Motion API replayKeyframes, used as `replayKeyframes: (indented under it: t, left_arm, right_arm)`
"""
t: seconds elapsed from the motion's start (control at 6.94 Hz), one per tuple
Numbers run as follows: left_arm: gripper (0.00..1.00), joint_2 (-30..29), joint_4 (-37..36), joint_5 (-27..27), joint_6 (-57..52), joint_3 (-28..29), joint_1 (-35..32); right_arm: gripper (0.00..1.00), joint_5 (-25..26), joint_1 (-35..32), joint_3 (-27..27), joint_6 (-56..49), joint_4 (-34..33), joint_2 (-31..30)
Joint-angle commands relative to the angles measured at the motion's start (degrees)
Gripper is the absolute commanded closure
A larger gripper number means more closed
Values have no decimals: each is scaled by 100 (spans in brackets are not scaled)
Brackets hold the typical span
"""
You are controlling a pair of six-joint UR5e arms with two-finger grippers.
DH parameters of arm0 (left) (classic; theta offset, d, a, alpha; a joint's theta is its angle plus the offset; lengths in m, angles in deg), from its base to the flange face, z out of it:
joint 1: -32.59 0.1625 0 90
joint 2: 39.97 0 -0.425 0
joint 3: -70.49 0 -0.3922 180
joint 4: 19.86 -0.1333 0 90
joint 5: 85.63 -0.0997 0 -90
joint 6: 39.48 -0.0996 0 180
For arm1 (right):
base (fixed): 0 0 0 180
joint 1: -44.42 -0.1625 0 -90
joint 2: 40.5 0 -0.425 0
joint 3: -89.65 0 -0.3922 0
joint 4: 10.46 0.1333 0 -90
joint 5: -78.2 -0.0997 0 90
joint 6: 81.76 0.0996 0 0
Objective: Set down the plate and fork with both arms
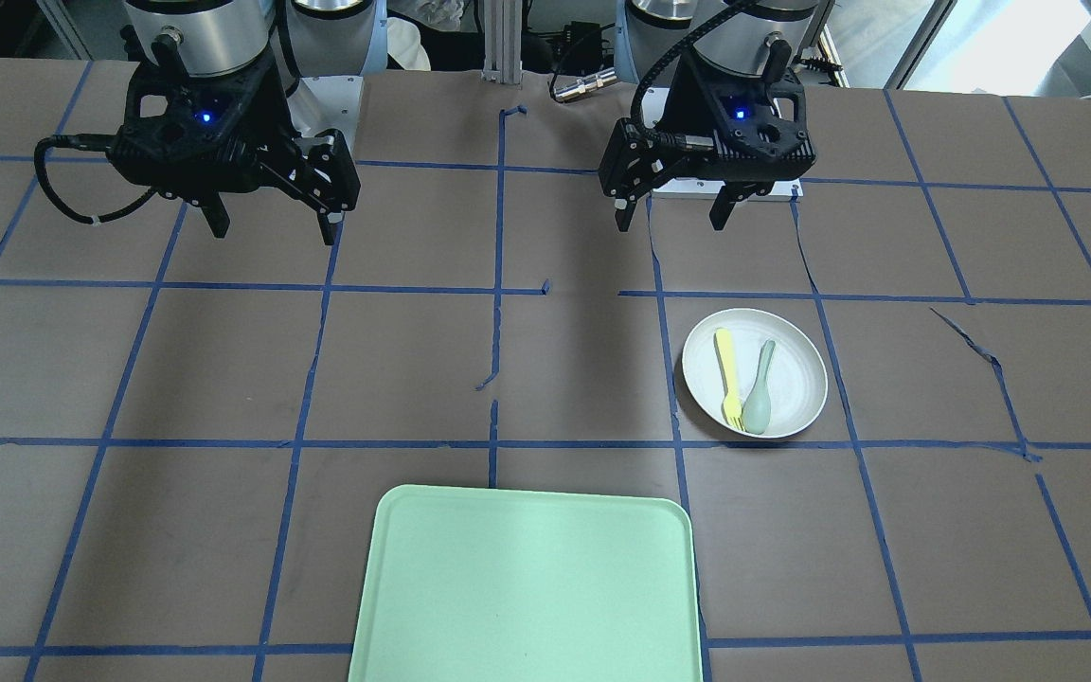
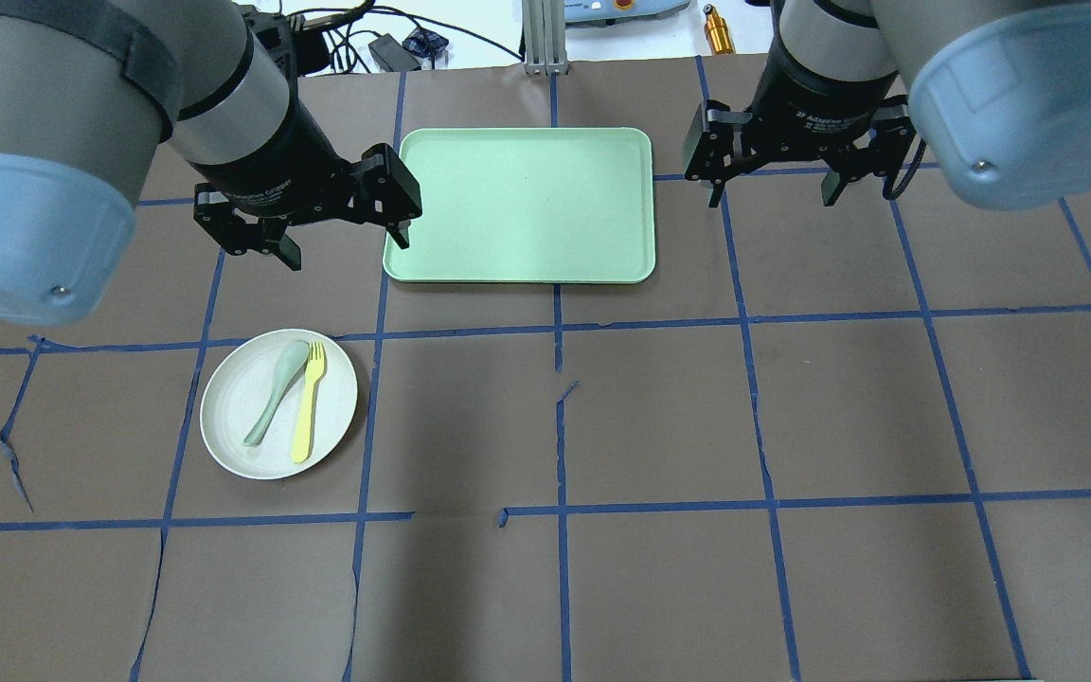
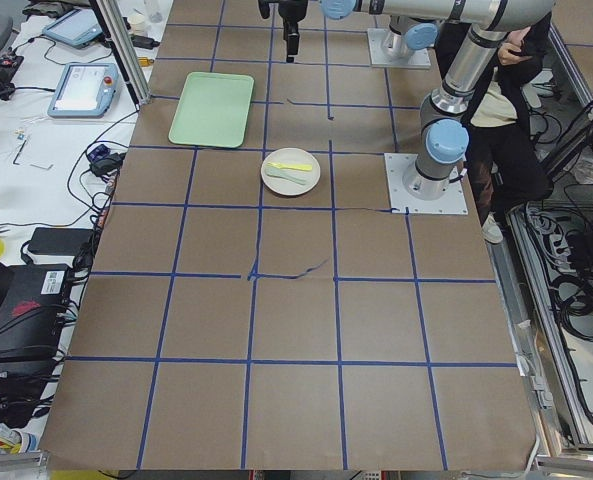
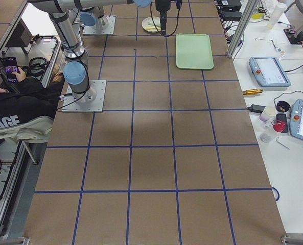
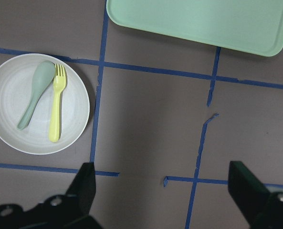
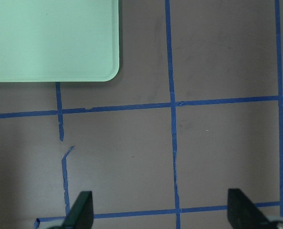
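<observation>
Yellow fork (image 5: pixel 56 109) inside plate (image 5: pixel 75 107) rim, seemingly touching spoon (image 5: pixel 36 90).

We see a round off-white plate (image 2: pixel 337 409) with a matt, faintly ringed face, a smooth yellow plastic fork (image 2: pixel 307 407), a satin mint-green rectangular tray (image 2: pixel 519 204), and a matt brown paper covering (image 2: pixel 792 407).

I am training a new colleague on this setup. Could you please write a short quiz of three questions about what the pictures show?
1. True or false: the yellow fork lies on the mint-green tray.
2. What lies beside the fork on the off-white plate? A) a knife B) a pale green spoon C) a cup
3. Fill in: the left gripper and the right gripper are both ____ and hold nothing.
Key: 1 false, it lies on the plate; 2 B; 3 open.
</observation>
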Motion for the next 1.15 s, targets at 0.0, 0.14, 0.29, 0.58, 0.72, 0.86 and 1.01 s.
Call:
replayKeyframes:
  t: [0.0,0.14,0.29,0.58,0.72,0.86,1.01]
  left_arm:
    - [0,-38,-7,-266,-221,0,-3]
    - [0,-47,2,-303,-310,8,-3]
    - [0,-39,-7,-330,-511,8,-3]
    - [0,-48,-7,-391,-531,8,-3]
    - [0,-48,-7,-391,-531,8,-3]
    - [0,-48,-16,-391,-531,8,-3]
    - [0,-39,-16,-383,-531,8,-3]
  right_arm:
    - [0,9,-4,-3,-14,7,11]
    - [0,9,-4,-3,-6,16,2]
    - [0,17,-4,-11,-14,16,2]
    - [0,17,-4,-12,-23,-2,11]
    - [0,17,5,-12,-23,-2,20]
    - [0,17,5,-12,-15,7,20]
    - [0,17,5,-12,-14,7,20]
